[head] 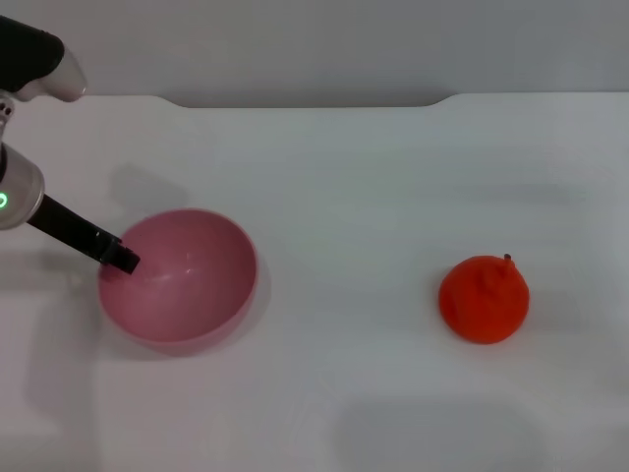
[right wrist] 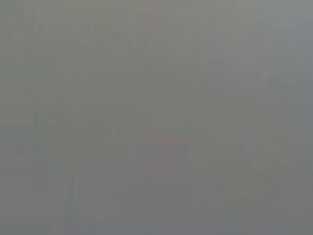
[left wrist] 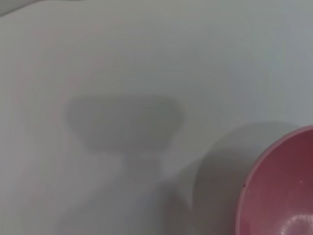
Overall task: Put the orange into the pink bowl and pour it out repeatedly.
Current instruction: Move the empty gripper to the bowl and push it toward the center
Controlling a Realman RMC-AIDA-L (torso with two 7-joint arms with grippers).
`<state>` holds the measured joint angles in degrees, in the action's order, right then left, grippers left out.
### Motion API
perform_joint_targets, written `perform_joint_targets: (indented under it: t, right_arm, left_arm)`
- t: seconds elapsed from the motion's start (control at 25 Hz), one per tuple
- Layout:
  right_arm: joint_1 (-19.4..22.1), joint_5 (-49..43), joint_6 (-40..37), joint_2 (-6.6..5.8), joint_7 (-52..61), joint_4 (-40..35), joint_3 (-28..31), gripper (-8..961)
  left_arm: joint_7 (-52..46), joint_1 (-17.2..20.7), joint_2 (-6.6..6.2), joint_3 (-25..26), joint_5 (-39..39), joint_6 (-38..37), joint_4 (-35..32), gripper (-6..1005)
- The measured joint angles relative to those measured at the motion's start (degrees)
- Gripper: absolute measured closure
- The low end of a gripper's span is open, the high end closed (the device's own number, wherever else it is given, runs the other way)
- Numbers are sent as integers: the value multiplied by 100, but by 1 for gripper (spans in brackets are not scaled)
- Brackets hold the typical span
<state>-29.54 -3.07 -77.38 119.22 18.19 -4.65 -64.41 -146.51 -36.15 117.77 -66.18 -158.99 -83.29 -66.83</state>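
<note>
The pink bowl (head: 182, 275) stands upright and empty on the white table, left of centre. Part of its rim also shows in the left wrist view (left wrist: 281, 188). My left gripper (head: 123, 259) reaches in from the left and sits at the bowl's left rim. The orange (head: 484, 298) lies on the table at the right, far from the bowl, with its dark stem pointing up. My right gripper shows in no view. The right wrist view shows only flat grey.
The white table (head: 334, 177) stretches around both things. Its back edge (head: 305, 101) runs along the top, with a notch in the middle. The left arm's shadow falls on the table behind the bowl.
</note>
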Motion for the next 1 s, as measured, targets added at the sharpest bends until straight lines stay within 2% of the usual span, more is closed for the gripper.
perform_joint_targets:
  t: [0.76, 1.0]
  right_arm:
    - [-70, 0, 38, 5, 0, -37, -114, 305]
    - [-55, 0, 37, 5, 0, -37, -116, 304]
  left_arm:
    - [-48, 38, -8, -50, 2, 134, 171, 396]
    - [-61, 38, -15, -110, -16, 93, 171, 579]
